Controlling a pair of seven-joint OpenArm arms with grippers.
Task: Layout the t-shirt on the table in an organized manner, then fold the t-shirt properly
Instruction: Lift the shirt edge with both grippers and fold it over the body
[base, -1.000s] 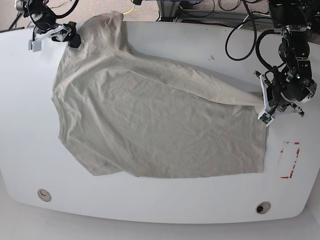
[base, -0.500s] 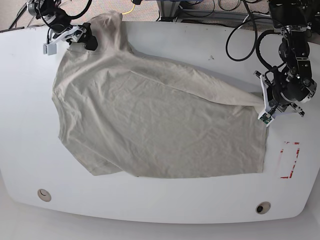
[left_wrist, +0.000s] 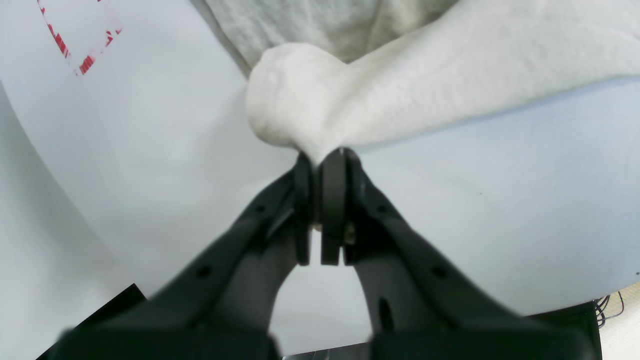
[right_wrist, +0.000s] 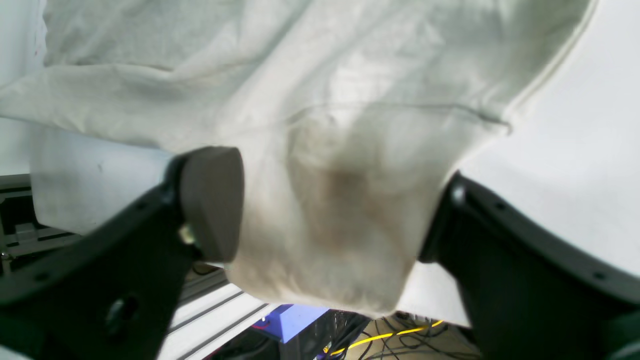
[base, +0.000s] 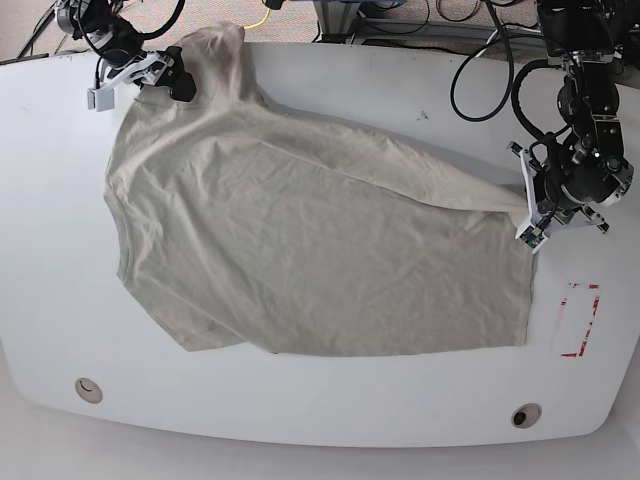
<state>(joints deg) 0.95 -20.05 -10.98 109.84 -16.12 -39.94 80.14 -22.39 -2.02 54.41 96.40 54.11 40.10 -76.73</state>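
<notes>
The light khaki-grey t-shirt (base: 300, 250) lies spread and wrinkled over most of the white table (base: 330, 410). One sleeve (base: 215, 50) reaches the far edge. My right gripper (base: 180, 80) sits at that sleeve. In the right wrist view its jaws (right_wrist: 325, 215) stand apart, open, with the sleeve fabric (right_wrist: 340, 150) between the two fingers. My left gripper (base: 527, 212) is at the shirt's right edge. In the left wrist view it (left_wrist: 320, 157) is shut on a bunched fold of the t-shirt (left_wrist: 300, 100), pinched well above the tabletop.
A red-outlined rectangle (base: 578, 320) is marked near the table's right edge, also in the left wrist view (left_wrist: 80, 50). Two round holes (base: 88, 389) (base: 525, 414) sit near the front edge. Cables and frame parts (base: 400, 15) lie beyond the far edge.
My right gripper has moved inward along the far edge onto the sleeve, and its jaws have narrowed. The left gripper and the shirt's body have stayed put.
</notes>
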